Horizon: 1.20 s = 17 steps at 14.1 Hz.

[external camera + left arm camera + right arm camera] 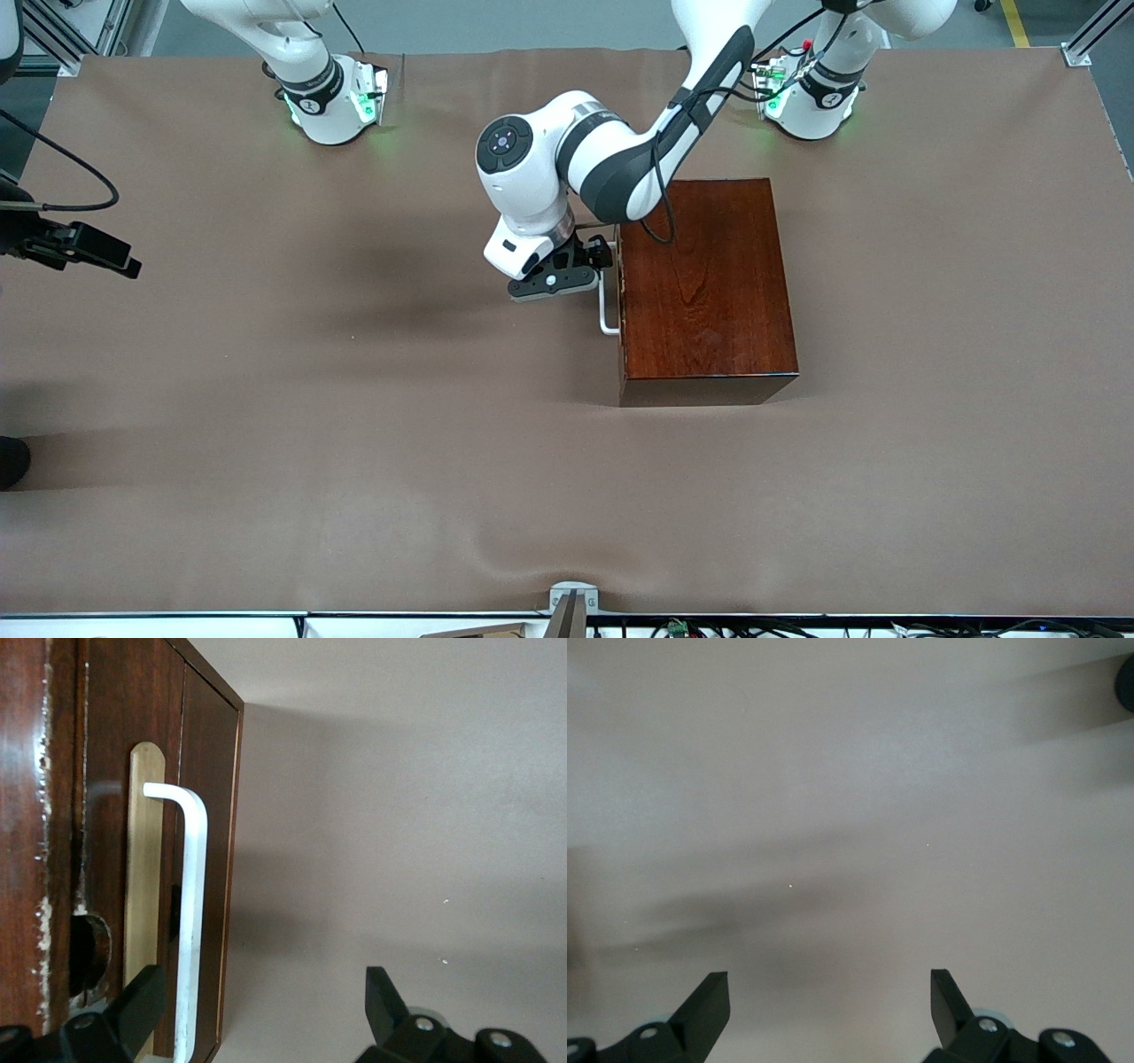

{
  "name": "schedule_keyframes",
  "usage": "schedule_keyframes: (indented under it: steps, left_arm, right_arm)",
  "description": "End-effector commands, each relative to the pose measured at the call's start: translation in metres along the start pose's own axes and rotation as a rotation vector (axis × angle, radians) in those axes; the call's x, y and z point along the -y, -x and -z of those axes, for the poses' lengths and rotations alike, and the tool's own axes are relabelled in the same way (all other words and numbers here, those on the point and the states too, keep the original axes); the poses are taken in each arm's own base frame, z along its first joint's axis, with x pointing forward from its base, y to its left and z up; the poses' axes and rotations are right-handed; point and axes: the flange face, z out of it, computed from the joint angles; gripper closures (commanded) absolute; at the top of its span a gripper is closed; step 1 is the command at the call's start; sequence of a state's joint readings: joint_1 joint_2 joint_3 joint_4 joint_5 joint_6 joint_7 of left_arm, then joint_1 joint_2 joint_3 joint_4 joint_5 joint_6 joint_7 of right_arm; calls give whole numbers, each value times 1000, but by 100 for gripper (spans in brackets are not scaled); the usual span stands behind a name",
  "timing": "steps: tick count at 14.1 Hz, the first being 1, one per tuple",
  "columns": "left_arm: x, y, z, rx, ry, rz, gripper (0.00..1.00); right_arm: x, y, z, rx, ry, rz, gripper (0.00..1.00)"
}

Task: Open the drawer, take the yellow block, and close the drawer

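Nearest the front camera lies the brown table cover [354, 496], wrinkled along its near edge. On it, farther from that camera, stands the reddish-brown wooden box [704, 283], upright and set toward the left arm's end of the table.

Drawer [199, 868]: shut, its front flush with the box and facing the right arm's end of the table. A brass-coloured plate [142, 868] is fixed to the drawer front, and the white bar handle [607, 312] stands off from it. Chipped finish shows along one edge of the box in the left wrist view.

Yellow block: not visible in any view.

Left gripper [567, 266]: reaching from its base at the box's end of the table, it sits in front of the drawer at handle level. Its fingers are spread wide. One fingertip [142, 997] lies against the drawer front beside the handle, the other is well clear of the box over bare cloth, so the handle stands between them. Nothing is clamped.

Right gripper [828, 1001]: held over bare table cover well away from the box, toward the right arm's end. Its fingers are parted fully and hold nothing. This arm waits.
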<state>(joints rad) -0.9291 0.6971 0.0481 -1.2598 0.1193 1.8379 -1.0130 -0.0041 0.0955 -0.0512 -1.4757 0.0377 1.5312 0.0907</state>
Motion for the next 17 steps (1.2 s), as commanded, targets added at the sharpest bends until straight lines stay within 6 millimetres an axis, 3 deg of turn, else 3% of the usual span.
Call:
schedule_keyframes:
  steps: [1, 17]
  left_arm:
    - [-1, -4, -3, -9, -20, -18, 0]
    - [-3, -4, -35, 12, -62, -41, 0]
  right_arm:
    - [1, 3, 5, -4, -2, 1, 0]
    - [-1, 3, 4, -3, -2, -2, 0]
